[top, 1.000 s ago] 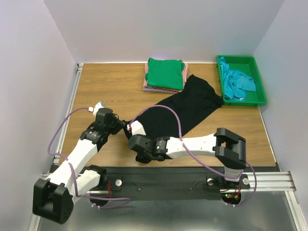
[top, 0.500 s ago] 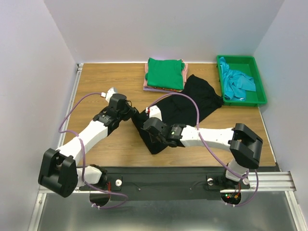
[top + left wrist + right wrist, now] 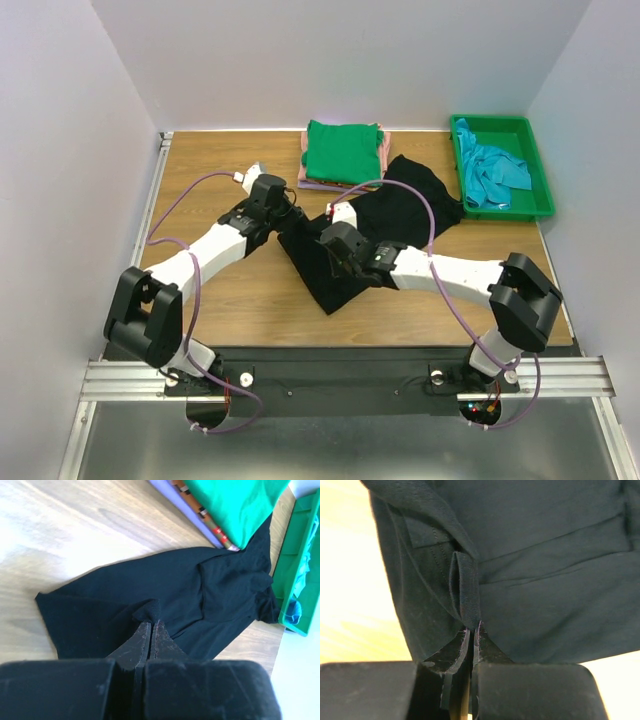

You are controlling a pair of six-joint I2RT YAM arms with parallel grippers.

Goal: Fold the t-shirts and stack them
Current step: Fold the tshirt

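Over the table (image 3: 210, 180), both jaws have carried the black t-shirt (image 3: 400, 200) forward.

The black t-shirt (image 3: 410, 210) sprawls rumpled and diagonal just left of the green tray (image 3: 500, 122). Further left, a folded green t-shirt (image 3: 343, 152) tops a pink t-shirt (image 3: 385, 150) and a lilac t-shirt (image 3: 182, 511) (only edges show). The teal t-shirt (image 3: 492, 172) lies crumpled inside the tray.

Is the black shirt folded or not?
Not folded: the black shirt lies loose and rumpled on the table in an irregular shape.

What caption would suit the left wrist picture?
Closed fingers pinch a fold of the black shirt on the wooden table.
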